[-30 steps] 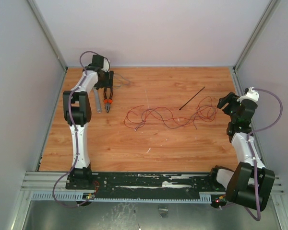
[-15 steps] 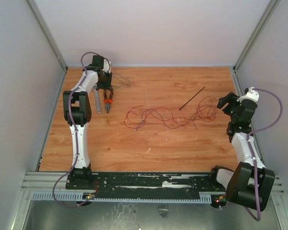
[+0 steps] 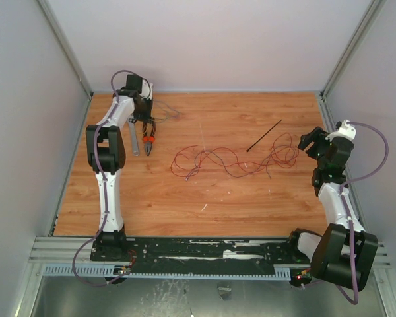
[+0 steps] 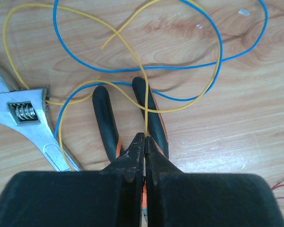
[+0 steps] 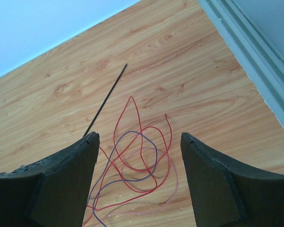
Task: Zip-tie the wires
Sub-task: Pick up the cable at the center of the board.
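Observation:
The wires [image 3: 231, 158] are thin red and purple strands looped across the middle of the table; in the right wrist view the wires [image 5: 137, 161] lie just below my open right gripper [image 5: 138, 137], untouched. The zip tie [image 3: 264, 135] is a black strip lying slantwise beyond them, and in the right wrist view the zip tie [image 5: 106, 101] sits ahead of the left finger. My right gripper [image 3: 310, 142] hovers at the right end of the bunch. My left gripper [image 4: 146, 137] is shut at the far left, with a yellow wire [image 4: 128, 49] running into the seam between its fingertips.
Orange-handled black pliers [image 4: 104, 118] lie directly under the left gripper [image 3: 147, 125], with a steel adjustable wrench [image 4: 23, 113] to their left. A blue wire [image 4: 132, 68] loops with the yellow one over the pliers. The grey wall rail [image 5: 255, 61] borders the table's right side.
The left gripper's fingers closed on the yellow wire above the pliers. The right arm and the red wires have not moved.

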